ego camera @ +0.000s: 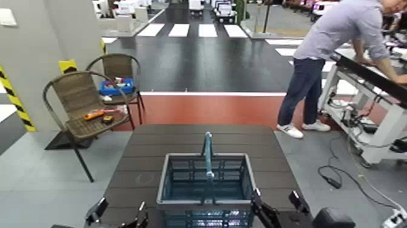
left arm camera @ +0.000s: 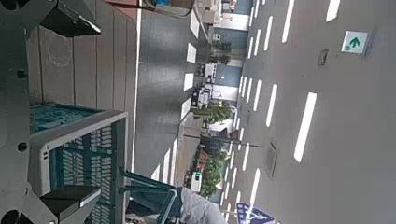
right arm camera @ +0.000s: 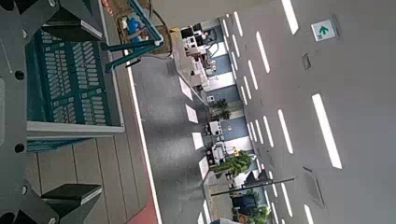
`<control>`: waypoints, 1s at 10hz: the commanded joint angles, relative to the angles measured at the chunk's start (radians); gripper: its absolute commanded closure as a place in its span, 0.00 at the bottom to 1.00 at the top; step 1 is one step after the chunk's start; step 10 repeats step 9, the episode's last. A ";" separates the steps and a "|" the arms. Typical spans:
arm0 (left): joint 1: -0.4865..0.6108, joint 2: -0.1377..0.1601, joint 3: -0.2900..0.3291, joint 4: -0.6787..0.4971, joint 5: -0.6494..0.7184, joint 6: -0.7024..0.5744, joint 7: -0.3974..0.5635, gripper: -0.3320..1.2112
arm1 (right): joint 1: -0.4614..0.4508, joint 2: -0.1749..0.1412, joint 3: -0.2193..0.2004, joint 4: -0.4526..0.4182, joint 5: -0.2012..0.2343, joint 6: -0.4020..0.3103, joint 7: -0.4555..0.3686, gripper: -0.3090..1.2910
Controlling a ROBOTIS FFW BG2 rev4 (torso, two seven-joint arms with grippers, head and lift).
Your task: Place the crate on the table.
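Teal lattice crate (ego camera: 206, 180), dark slatted table (ego camera: 145, 154)

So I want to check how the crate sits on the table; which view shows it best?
The head view: the whole crate shows, upright handle included, resting on the table between the left gripper and right gripper, both open beside it. The left wrist view shows one corner; the right wrist view one lattice side and rim.

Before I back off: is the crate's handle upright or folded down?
Upright: the crate handle stands vertically above the rim, over the table.
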 commanded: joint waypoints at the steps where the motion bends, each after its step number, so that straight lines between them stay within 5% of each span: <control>1: 0.006 0.001 -0.002 -0.006 -0.023 -0.011 0.003 0.28 | 0.002 0.001 0.000 0.000 0.000 0.000 0.000 0.29; 10: 0.004 -0.002 -0.002 -0.001 -0.034 -0.028 0.019 0.28 | 0.002 -0.001 0.000 -0.005 -0.001 0.009 0.000 0.29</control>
